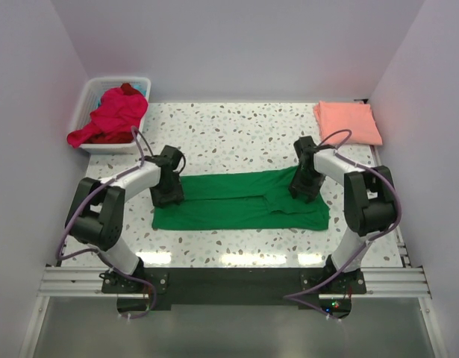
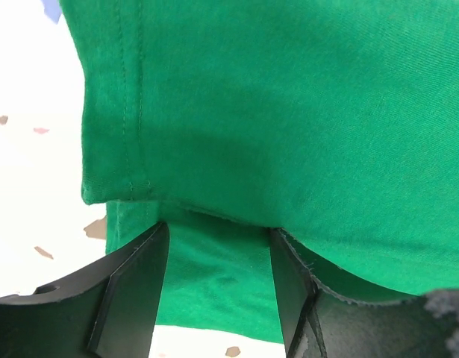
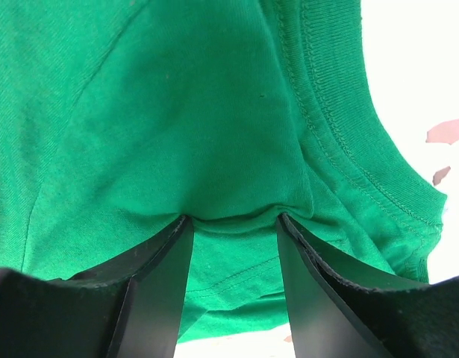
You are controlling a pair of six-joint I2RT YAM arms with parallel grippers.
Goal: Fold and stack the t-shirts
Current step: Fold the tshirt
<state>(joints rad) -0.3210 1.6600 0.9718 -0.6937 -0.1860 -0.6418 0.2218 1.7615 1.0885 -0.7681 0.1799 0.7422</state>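
**Item: green t-shirt** [image 1: 240,201]. Laid flat at the centre of the surface [image 1: 236,127], already narrowed into a long band running from 9 o'clock to 3 o'clock. The stitched hem [image 2: 132,112] is at the 9 o'clock end and the ribbed collar [image 3: 341,112] at the 3 o'clock end.

**Item: left gripper** [image 1: 168,195]. Set down on the hem end. Its jaws are held roughly half apart, with cloth lying in the gap. No firm pinch is seen.

**Item: right gripper** [image 1: 302,190]. Set down beside the collar, likewise parted. The cloth is puckered at the tips, so it may be only pressed rather than caught.

**Item: salmon t-shirt** [image 1: 347,121]. Folded, at 2 o'clock.

**Item: red t-shirts** [image 1: 113,115]. Heaped in the white basket [image 1: 86,101], at 10 o'clock.

**Handling note.** The step in hand is judged to be turning the band on the table. Both layers should be taken at each grip so that none is left behind. The two ends should be moved evenly, and edges should be matched before release.
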